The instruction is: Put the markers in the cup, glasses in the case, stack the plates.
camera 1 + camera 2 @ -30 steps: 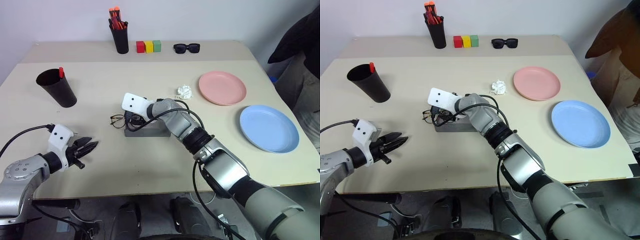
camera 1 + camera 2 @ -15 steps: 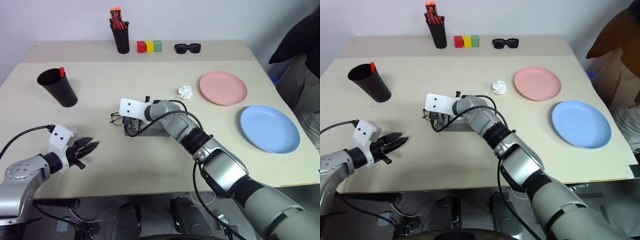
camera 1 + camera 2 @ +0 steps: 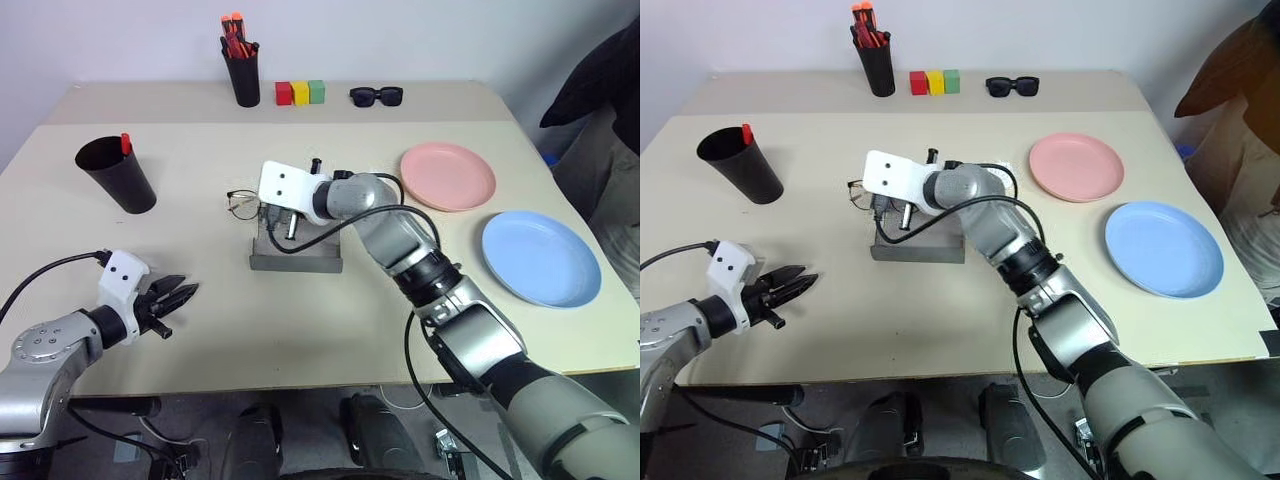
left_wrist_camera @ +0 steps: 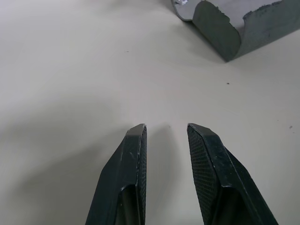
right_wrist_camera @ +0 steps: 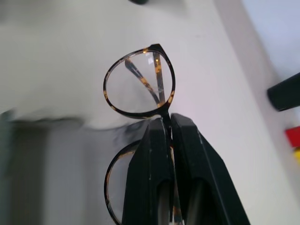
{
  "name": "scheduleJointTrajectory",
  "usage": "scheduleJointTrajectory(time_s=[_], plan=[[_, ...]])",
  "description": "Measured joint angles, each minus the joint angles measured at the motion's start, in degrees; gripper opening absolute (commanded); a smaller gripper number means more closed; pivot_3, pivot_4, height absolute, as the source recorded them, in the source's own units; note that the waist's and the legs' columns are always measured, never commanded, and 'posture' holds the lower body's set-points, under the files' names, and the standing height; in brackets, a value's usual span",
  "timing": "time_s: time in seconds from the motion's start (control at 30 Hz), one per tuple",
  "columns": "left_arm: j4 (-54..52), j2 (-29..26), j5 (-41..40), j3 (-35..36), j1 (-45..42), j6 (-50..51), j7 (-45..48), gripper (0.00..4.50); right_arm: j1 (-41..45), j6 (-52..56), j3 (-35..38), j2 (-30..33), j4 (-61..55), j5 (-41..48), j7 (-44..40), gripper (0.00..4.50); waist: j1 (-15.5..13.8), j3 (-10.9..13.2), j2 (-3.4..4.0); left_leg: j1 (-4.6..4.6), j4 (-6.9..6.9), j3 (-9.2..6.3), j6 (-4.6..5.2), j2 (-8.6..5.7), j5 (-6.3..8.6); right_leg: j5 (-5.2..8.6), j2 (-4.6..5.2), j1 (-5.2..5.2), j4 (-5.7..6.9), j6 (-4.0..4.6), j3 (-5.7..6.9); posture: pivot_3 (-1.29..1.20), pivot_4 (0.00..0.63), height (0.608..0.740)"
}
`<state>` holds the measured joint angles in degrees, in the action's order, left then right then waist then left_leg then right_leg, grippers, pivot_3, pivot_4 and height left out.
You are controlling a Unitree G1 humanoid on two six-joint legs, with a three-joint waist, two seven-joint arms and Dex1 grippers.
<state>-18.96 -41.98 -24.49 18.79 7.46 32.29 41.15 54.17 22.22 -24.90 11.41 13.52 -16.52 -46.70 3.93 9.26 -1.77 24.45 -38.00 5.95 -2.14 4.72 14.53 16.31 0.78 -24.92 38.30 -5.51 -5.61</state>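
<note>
— Brown glasses [image 5: 139,84]: where are they?
— Pinched at the bridge by the right tool [image 5: 169,123], above the grey case [image 3: 296,254], one lens at the case's left end, the other sticking out past it over bare table.
— Left tool [image 4: 166,136]?
— Slightly apart, holding nothing, over bare bench [image 3: 300,330].

No readable text, labels, brands or numbers anywhere I can see. Nothing printed on anything on the table. No signs either.
</note>
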Motion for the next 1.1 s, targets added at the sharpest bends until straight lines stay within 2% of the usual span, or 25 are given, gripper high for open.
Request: scheduleJointTrajectory(time_s=[0.17, 0.37, 0.47, 0.67, 0.97, 1.0, 1.07, 1.1], plan=[[0.00, 0.50, 0.00, -0.79, -0.71, 0.02, 0.06, 1.35, -6.48, 3.69, -0.03, 5.19, -6.40, 0.00, -2.16, 0.03, 0.12, 0.00, 0.00, -0.01, 0.01, 0.00, 0.00, 0.01, 0.00, 0.00, -0.03, -0.01, 0.00, 0.01, -0.01, 0.00, 0.150, 0.722], [0.16, 0.60, 0.00, -2.28, -2.26, 0.02, 0.40, 1.35, -10.45, 5.82, -1.72, 6.27, -11.44, -0.08, -3.14, 0.03, 0.10, 0.01, 0.01, -0.01, 0.02, 0.01, 0.00, 0.01, 0.00, 0.00, -0.07, -0.04, 0.01, 0.00, -0.03, 0.00, 0.150, 0.722], [0.27, 0.60, 0.01, -2.27, -2.72, 0.01, 0.56, 1.35, -10.45, 6.73, -1.71, 6.14, -12.15, 0.02, -3.19, 0.96, 0.05, 0.00, -0.01, -0.01, 0.00, 0.02, 0.00, 0.00, 0.00, 0.00, -0.06, -0.02, 0.00, 0.00, -0.03, 0.00, 0.150, 0.722], [0.42, 0.60, 0.03, -2.30, -2.73, 0.01, 0.85, 1.35, -10.41, 6.74, -1.57, 5.63, -12.16, 0.32, -1.90, 4.00, 0.05, 0.00, -0.01, -0.01, 0.00, 0.01, 0.00, 0.01, 0.00, 0.00, -0.06, -0.02, 0.00, 0.01, -0.03, 0.00, 0.150, 0.722], [0.42, 0.93, 0.06, -2.35, -2.73, -0.01, 0.83, 1.35, -9.73, 6.42, 0.00, 6.19, -12.15, 2.21, -0.75, 4.00, 0.04, 0.00, -0.01, -0.01, 0.00, 0.02, 0.00, 0.01, 0.00, 0.00, -0.06, -0.02, 0.00, 0.00, -0.03, 0.00, 0.150, 0.722], [0.42, 1.00, 0.06, -2.36, -2.72, -0.01, 0.83, 1.35, -9.28, 6.98, 1.07, 6.54, -12.15, 2.82, -0.91, 3.63, -0.01, 0.01, -0.01, -0.01, 0.00, 0.01, 0.00, 0.01, 0.00, 0.00, -0.06, -0.02, 0.00, 0.00, -0.03, 0.00, 0.150, 0.722], [0.42, 1.00, 0.06, -2.36, -2.71, -0.02, 0.84, 1.35, -8.73, 7.60, 2.42, 7.27, -12.16, 3.93, -1.18, 3.27, -0.03, 0.00, -0.02, -0.01, 0.00, 0.01, 0.00, 0.01, 0.00, 0.00, -0.06, -0.01, 0.00, 0.01, -0.03, 0.00, 0.150, 0.722], [0.42, 1.00, 0.07, -2.37, -2.71, -0.03, 0.85, 1.35, -8.60, 7.80, 3.25, 7.76, -12.16, 4.48, -1.48, 2.82, -0.02, 0.00, -0.01, -0.01, 0.00, 0.01, 0.00, 0.00, 0.00, 0.00, -0.05, -0.01, 0.00, 0.01, -0.03, 0.00, 0.150, 0.722]])
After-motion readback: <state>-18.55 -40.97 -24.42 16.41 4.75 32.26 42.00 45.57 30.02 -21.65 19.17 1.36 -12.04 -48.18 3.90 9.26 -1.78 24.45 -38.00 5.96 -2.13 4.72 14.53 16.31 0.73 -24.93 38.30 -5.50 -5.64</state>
